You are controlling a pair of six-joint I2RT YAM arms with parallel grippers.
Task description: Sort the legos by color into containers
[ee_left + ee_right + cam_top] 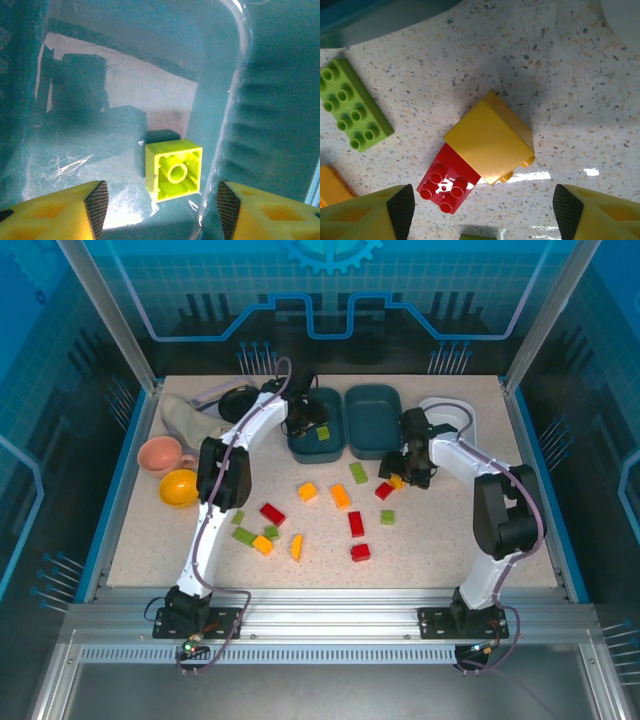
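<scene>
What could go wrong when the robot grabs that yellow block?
1. The yellow brick overlaps the red brick under the open right gripper. Closing might catch both and mix colors in a tub.
2. The yellow brick sits cornerwise to the fingers, so it may twist or slip out.
3. The open left gripper hangs low in the teal tub over the green brick. Pulling out could bump the tub's wall.
</scene>
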